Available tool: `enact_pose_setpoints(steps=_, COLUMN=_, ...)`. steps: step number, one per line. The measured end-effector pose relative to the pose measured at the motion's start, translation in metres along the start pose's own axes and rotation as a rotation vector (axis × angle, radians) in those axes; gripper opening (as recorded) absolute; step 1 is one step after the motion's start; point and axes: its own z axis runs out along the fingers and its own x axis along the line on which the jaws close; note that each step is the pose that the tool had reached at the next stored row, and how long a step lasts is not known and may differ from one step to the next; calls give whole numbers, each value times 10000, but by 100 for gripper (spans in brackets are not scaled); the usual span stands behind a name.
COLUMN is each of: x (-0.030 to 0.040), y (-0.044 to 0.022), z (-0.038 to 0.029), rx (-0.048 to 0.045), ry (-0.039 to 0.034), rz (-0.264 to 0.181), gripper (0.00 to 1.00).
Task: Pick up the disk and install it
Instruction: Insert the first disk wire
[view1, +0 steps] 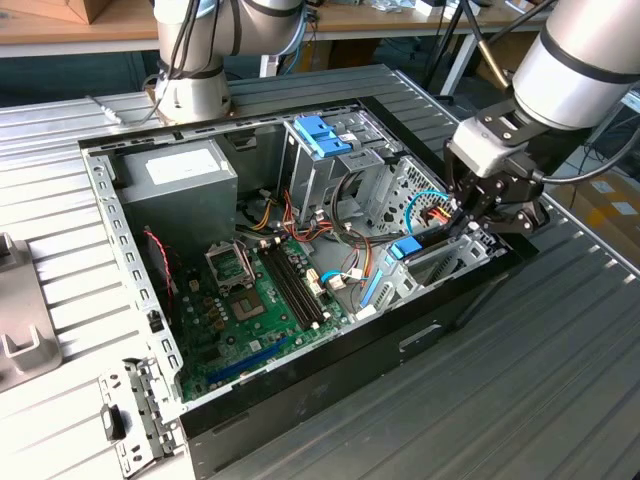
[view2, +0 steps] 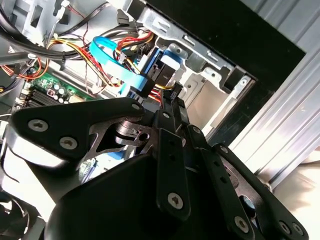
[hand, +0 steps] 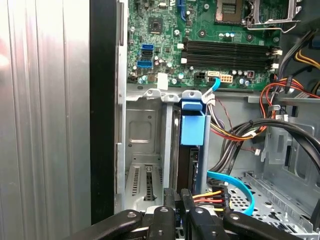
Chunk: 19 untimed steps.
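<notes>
Ribbed metal tabletop (view1: 560, 330) carries the open computer case (view1: 300, 400), where my end effector (view1: 470, 212), fingers nearly closed, pinches the disk (hand: 190, 165) on edge so it stands in the drive cage (hand: 145, 165) at the exterior view's right.

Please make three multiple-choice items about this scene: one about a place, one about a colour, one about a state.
1. Where is the tool? A over the power supply; B at the case's end on the exterior view's right; C over the memory slots.
2. What colour is the flat cable near the tool? A green; B white; C light blue.
3. How is the case? A open, motherboard exposed; B closed; C standing upright.
Answers: 1 B, it sits at that end; 2 C, seen in the first wrist view; 3 A, the motherboard shows from above.
</notes>
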Motion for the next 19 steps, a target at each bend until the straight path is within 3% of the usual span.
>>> enact_pose_setpoints(steps=3, x=-3, y=13, z=8, rx=22, ry=49, rz=378, gripper=17)
enact_pose_setpoints(steps=19, x=-8, y=17, z=39, rx=23, ry=49, rz=390, gripper=17)
